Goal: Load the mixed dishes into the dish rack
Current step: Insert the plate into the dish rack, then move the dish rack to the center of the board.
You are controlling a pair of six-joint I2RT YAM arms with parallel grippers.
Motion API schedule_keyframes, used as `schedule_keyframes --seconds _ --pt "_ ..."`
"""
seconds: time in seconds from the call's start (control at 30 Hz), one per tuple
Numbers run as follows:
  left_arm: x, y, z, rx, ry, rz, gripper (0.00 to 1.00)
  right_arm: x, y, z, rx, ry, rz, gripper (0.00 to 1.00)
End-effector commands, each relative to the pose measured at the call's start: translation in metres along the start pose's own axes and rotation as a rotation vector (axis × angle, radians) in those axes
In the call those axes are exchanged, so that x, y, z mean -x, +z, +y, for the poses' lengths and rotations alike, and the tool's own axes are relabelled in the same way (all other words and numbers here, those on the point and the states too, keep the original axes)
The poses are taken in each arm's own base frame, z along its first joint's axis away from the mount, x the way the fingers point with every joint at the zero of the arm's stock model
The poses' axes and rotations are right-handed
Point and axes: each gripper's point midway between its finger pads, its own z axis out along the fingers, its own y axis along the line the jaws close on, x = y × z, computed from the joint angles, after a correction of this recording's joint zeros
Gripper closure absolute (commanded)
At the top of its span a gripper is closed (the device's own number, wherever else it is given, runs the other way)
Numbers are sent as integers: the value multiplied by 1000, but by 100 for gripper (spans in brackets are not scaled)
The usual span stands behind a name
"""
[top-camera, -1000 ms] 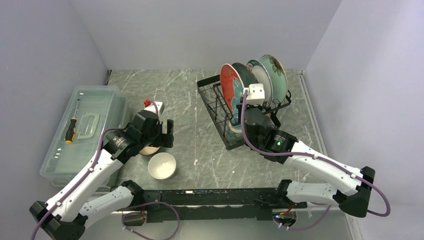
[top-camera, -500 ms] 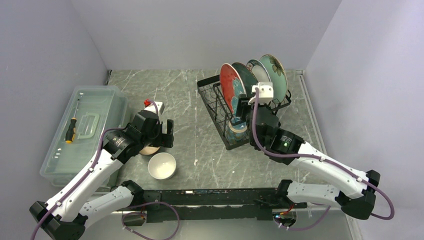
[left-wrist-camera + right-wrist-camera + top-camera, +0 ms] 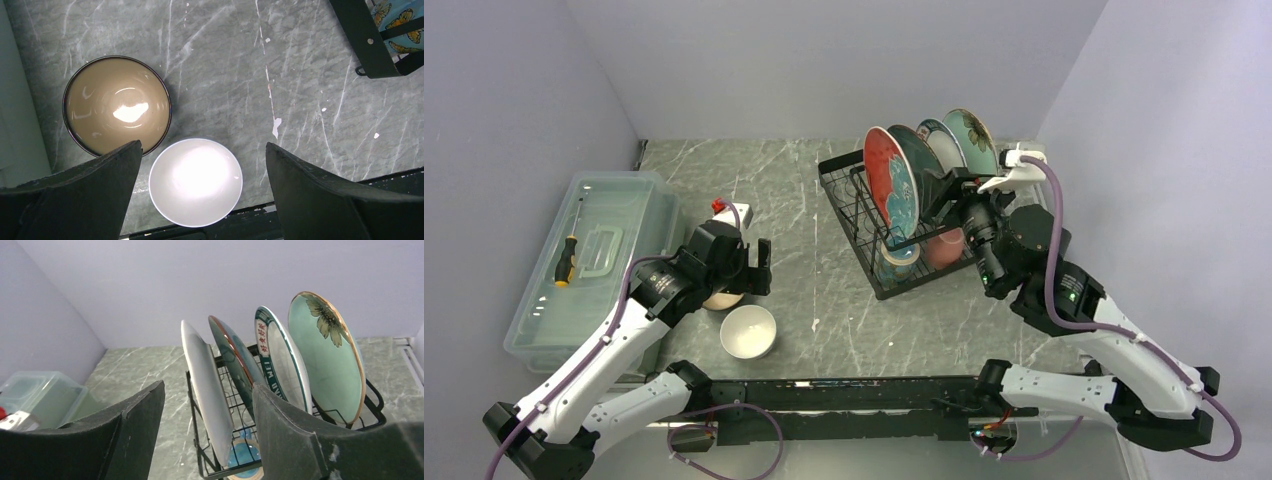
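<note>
The black wire dish rack holds several upright plates: red, dark teal, white with a lettered rim and mint-green with a flower. A pink mug and a blue mug sit low in the rack. My right gripper hovers open and empty above the rack's right side, facing the plates. My left gripper hangs wide open and empty above the brown bowl and the white bowl, which stand side by side on the table.
A clear plastic box with a screwdriver on its lid stands at the left, close to the left arm. Walls close in the table at the back and on both sides. The rack's near corner lies right of the bowls.
The right gripper has opened and risen back to the right out of the rack, and the pink mug now shows there. The left arm has not moved.
</note>
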Motion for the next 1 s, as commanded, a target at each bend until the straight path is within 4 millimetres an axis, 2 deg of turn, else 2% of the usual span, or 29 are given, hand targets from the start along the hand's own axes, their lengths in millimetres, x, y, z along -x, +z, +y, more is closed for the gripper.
schedule_keyframes --seconds 0.0,0.37,0.57,0.83,0.97 --pt "4 -1 1 5 1 -25 1 1 -9 8 68 14 48 33" --pt "4 -3 2 6 -3 -32 1 -13 -40 22 242 64 191 31" --pt "5 -3 1 -1 -2 -33 0 -56 -49 18 245 30 327 31" --pt "4 -4 1 -4 -3 -32 1 -85 -61 12 256 19 414 31" --pt "5 -4 0 -11 -4 -36 1 -106 -64 10 249 16 464 31"
